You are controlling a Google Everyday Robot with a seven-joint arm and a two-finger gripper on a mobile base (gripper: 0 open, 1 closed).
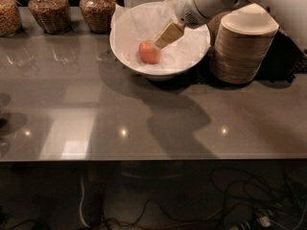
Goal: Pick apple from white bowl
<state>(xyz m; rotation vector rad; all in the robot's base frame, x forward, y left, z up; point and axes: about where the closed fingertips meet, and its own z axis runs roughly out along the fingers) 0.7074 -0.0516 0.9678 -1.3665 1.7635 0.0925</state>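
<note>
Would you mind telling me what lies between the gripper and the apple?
Nothing shows between them: in the camera view the gripper reaches into the white bowl, its tip right beside the apple.

We find the hand (160,41) over the white bowl (125,56), which sits on the surface (144,123). The apple (148,53) lies in the bowl just left of the hand. A stack of bowls (242,51) stands to the hand's right, and jars (47,13) stand left and behind.

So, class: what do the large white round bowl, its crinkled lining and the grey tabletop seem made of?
Large white round bowl: likely glazed ceramic, glossy. Crinkled white lining: tissue paper, thin, creased. Grey tabletop: polished stone or laminate, mirrors lights. The gripper hangs in the bowl, beside the orange-red apple.
</note>
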